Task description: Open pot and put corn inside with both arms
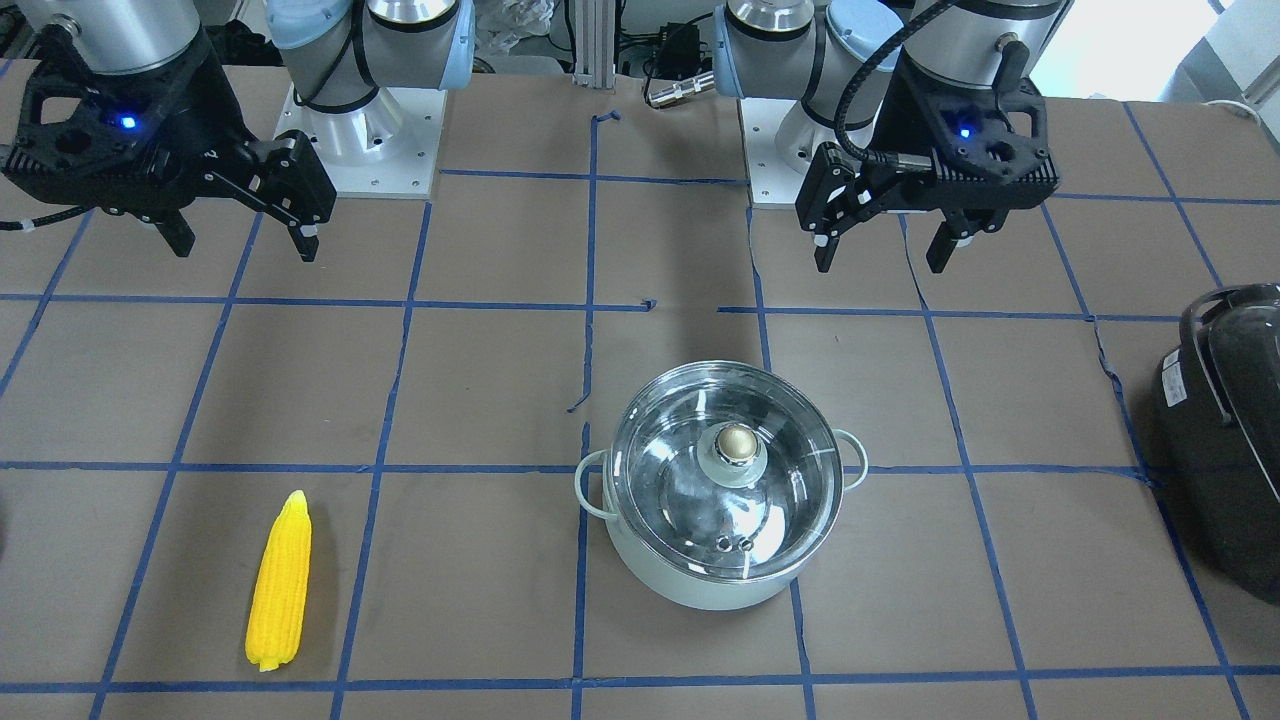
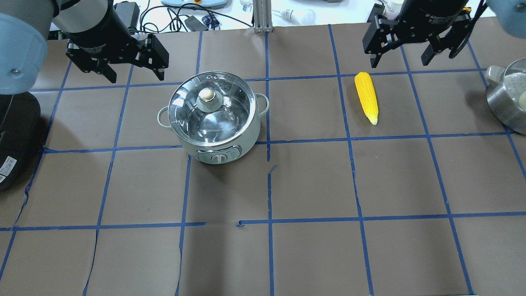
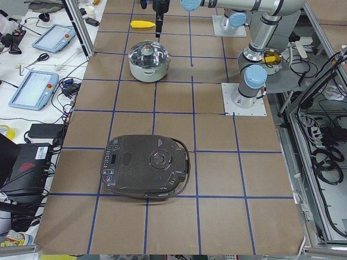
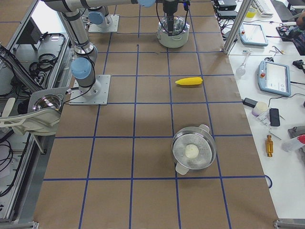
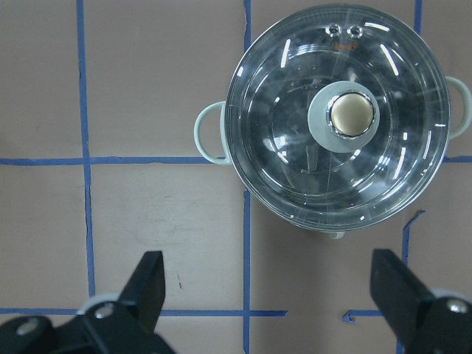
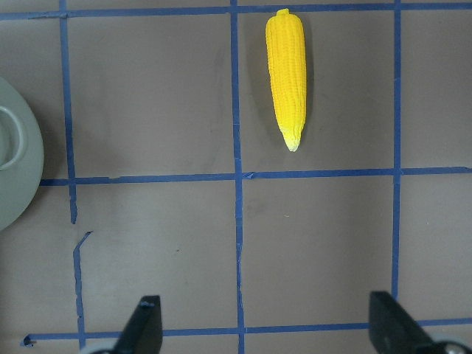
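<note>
The pale mint pot [image 1: 700, 585] stands near the table's middle with its glass lid [image 1: 690, 470] on, brass knob [image 1: 737, 443] up; it also shows in the overhead view [image 2: 213, 154] and the left wrist view [image 5: 214, 133]. The yellow corn [image 1: 280, 580] lies flat on the table, apart from the pot, and shows in the overhead view [image 2: 366, 96] and the right wrist view [image 6: 286, 74]. My left gripper [image 1: 880, 262] [image 2: 135, 78] hangs open and empty beside the pot. My right gripper [image 1: 245, 248] [image 2: 399, 63] hangs open and empty, short of the corn.
A large black domed appliance [image 1: 1230, 430] [image 3: 145, 165] sits at the table end on my left side. A steel pot [image 2: 507, 98] [image 4: 193, 150] with a white lump inside stands at my far right. Blue tape lines grid the brown table.
</note>
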Robot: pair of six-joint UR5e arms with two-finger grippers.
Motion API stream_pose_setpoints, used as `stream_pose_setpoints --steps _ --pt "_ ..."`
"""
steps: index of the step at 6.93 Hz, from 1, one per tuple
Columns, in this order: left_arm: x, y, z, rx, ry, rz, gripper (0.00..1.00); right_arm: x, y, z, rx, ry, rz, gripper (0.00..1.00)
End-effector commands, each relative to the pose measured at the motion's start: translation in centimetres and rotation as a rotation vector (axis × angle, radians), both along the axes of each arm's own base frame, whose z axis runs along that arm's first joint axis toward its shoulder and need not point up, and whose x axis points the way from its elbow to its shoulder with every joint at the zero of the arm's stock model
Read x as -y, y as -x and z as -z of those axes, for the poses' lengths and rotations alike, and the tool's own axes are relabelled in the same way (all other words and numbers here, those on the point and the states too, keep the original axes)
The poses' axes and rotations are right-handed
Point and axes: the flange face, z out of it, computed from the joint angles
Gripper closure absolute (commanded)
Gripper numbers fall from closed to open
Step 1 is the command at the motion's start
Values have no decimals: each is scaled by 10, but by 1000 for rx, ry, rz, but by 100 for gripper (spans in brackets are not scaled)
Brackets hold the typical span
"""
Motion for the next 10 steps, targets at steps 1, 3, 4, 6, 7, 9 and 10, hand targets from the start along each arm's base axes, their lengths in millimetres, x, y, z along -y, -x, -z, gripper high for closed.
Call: stream_pose_setpoints --steps 1,3,4,6,7,9,10 --pt "21 31 25 -4 -10 10 0 0 0 0 0 -1 1 0" --pt "61 49 70 -63 5 -51 0 0 0 0 0 -1 1 0" --pt "74 64 93 -65 8 -37 0 0 0 0 0 0 1 0" --pt "86 91 135 -53 -25 -34 0 0 0 0 0 -1 1 0" --pt "91 92 152 -46 -52 -16 0 0 0 0 0 -1 1 0" --pt "94 91 155 -36 -53 30 0 0 0 0 2 0 1 0" --pt "93 85 159 -4 -58 68 0 0 0 0 1 0 -1 0"
